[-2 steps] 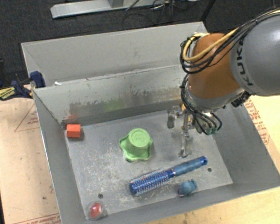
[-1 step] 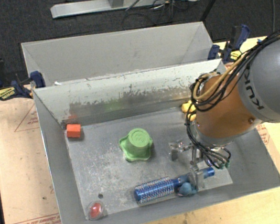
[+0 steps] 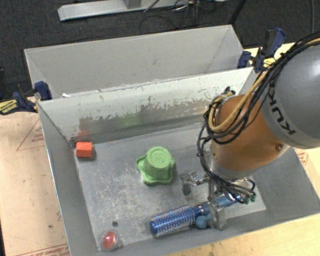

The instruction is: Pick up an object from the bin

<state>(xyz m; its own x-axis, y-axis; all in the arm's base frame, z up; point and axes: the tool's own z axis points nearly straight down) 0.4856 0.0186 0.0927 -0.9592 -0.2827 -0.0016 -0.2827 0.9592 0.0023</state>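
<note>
My gripper (image 3: 217,209) is low in the bin's front right part, mostly hidden under the arm's orange cover. It stands right at the right end of a blue ribbed cylinder (image 3: 174,220) that lies on its side along the front wall, with a paler blue tip towards the gripper. Whether the gripper touches that tip I cannot tell. A green cup-like thing (image 3: 156,165) sits on the floor in the middle of the bin, a little to the left of and behind the gripper.
A small orange-red block (image 3: 84,150) lies in the back left corner. A small red ball (image 3: 109,241) rests in the front left corner. The arm and its cables cover the bin's right side.
</note>
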